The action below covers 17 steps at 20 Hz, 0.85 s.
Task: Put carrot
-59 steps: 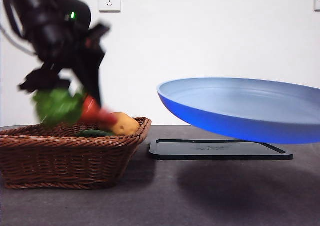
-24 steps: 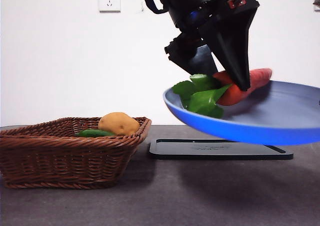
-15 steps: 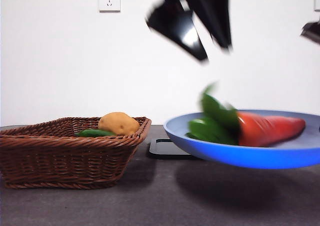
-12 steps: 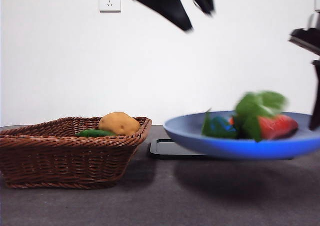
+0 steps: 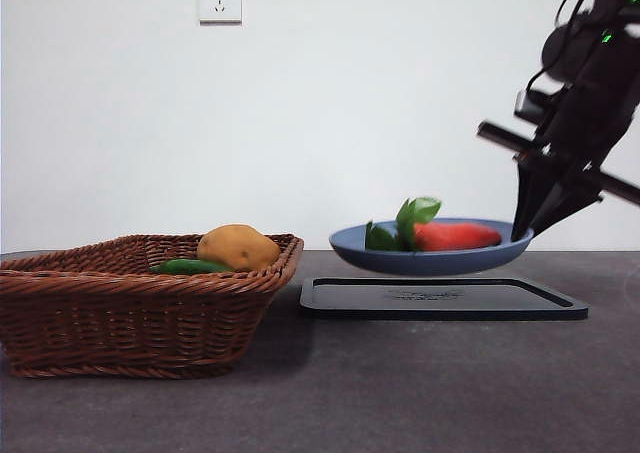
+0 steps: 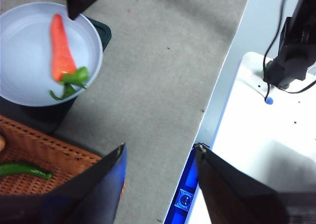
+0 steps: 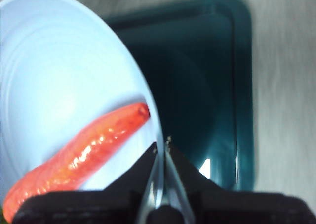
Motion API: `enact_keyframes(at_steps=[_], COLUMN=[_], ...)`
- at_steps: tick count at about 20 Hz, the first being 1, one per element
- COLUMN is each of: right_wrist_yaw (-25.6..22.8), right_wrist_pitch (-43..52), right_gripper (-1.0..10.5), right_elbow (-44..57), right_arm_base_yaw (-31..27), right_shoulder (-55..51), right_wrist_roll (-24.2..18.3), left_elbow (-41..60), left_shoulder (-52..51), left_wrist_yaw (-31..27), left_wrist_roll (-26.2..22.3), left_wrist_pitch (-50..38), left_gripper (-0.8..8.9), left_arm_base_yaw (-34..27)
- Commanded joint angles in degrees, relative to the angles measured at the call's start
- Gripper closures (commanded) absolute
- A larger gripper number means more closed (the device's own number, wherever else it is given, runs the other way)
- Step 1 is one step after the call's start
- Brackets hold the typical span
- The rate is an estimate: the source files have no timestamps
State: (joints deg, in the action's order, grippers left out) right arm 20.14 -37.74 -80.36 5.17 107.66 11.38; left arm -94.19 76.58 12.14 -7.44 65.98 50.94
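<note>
Above the dark tray (image 5: pixel 443 299), right fingers (image 7: pixel 159 152) pinch the plate (image 5: pixel 430 262) rim beside the carrot (image 5: pixel 455 236); left fingers (image 6: pixel 160 157) sit half open.

desk: dark grey, kinda matte surface (image 5: pixel 420 383), runs right up to a plain white wall; from the left wrist cam it looks lighter grey and speckled (image 6: pixel 163 70)

basket: brown wicker basket (image 5: pixel 130 318) sits straight on the desk, over on the left of the front view; a corner of it shows in the left wrist cam too (image 6: pixel 44 159)

tray: flat dark tray (image 5: pixel 440 299) lying on the desk just beside the basket, close but can't tell if they touch; looks dark teal with rounded corners from the right wrist cam (image 7: pixel 207 85)

shadows: soft shadow on the desk under the basket's right side and along the tray's front edge
</note>
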Motion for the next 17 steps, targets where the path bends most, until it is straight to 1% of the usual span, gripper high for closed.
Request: enact_keyframes(at_steps=[1, 5, 7, 10, 12, 14, 16, 17], right_wrist_yaw=[0.3, 0.3, 0.3, 0.3, 0.6, 0.5, 0.9, 0.9], right_wrist_pitch=[0.7, 2.6, 2.6, 2.8, 2.6, 0.7, -1.1, -2.4], right_gripper=[9.4, 9.3, 8.6, 7.4, 7.2, 7.3, 7.3, 7.3], right_elbow=[-3.3, -3.5, -3.5, -3.5, -3.5, -3.5, -3.5, -3.5], right_arm_base_yaw=[0.0, 0.0, 0.0, 0.0, -0.4, -1.2, -1.9, -2.2], right_shoulder=[4.4, 7.3, 7.5, 7.5, 7.2, 5.2, 1.8, -0.3], right_wrist_roll=[0.9, 1.4, 0.9, -1.9, -2.0, -2.0, -2.0, -2.1], left_elbow=[-1.1, -1.1, -1.1, -1.1, -1.1, -1.1, -1.1, -1.1], left_shoulder=[0.6, 0.6, 0.6, 0.6, 0.6, 0.7, 0.7, 1.1], left_wrist_yaw=[-0.1, 0.0, -0.2, -1.6, -2.7, -7.2, -15.3, -19.5], left_wrist_roll=[0.3, 0.3, 0.1, -0.2, -0.3, -0.5, -0.9, -1.9], left_wrist_pitch=[0.2, -1.6, -1.7, -3.0, -4.7, -8.2, -14.3, -17.9], left_gripper=[5.66, 5.66, 5.66, 5.66, 5.66, 5.68, 5.68, 5.68], left_arm_base_yaw=[0.3, 0.3, 0.3, 0.3, 0.3, 0.3, 0.3, 0.3])
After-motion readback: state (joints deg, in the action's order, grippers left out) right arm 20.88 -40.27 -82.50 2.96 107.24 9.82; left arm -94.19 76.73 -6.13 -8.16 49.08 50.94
